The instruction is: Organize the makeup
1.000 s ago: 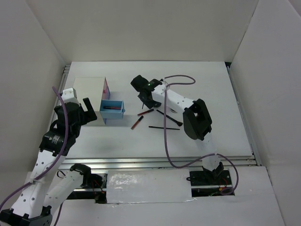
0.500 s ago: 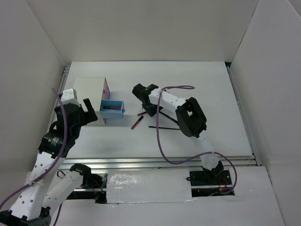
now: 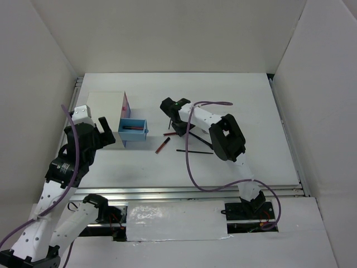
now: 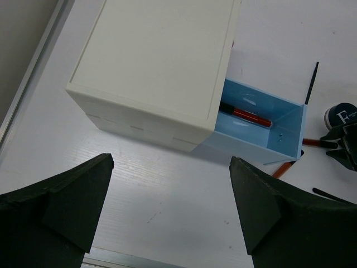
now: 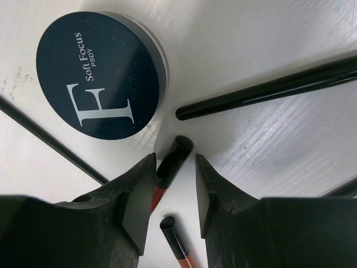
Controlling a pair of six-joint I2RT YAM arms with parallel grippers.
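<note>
My right gripper (image 3: 177,126) is low over the scattered makeup. In the right wrist view its jaws (image 5: 174,160) stand narrowly apart astride the black cap of a red-and-black pencil (image 5: 179,148), which lies against the left finger. A second pencil (image 5: 175,237) lies just below, a dark blue-topped compact (image 5: 97,75) is up left, and a black pencil (image 5: 268,89) is on the right. My left gripper (image 4: 171,164) is open and empty in front of the white box (image 4: 156,61). Its blue drawer (image 4: 285,132) is pulled out and holds one red-and-black pencil (image 4: 245,115).
A loose red pencil (image 3: 162,146) and two thin black sticks (image 3: 194,151) lie on the white table between the drawer and the right arm. White walls enclose the table on three sides. The right arm's cable loops over the table.
My right gripper has shifted slightly right and come down over the pencils, with its elbow folding in. The left arm and the drawer have not moved.
</note>
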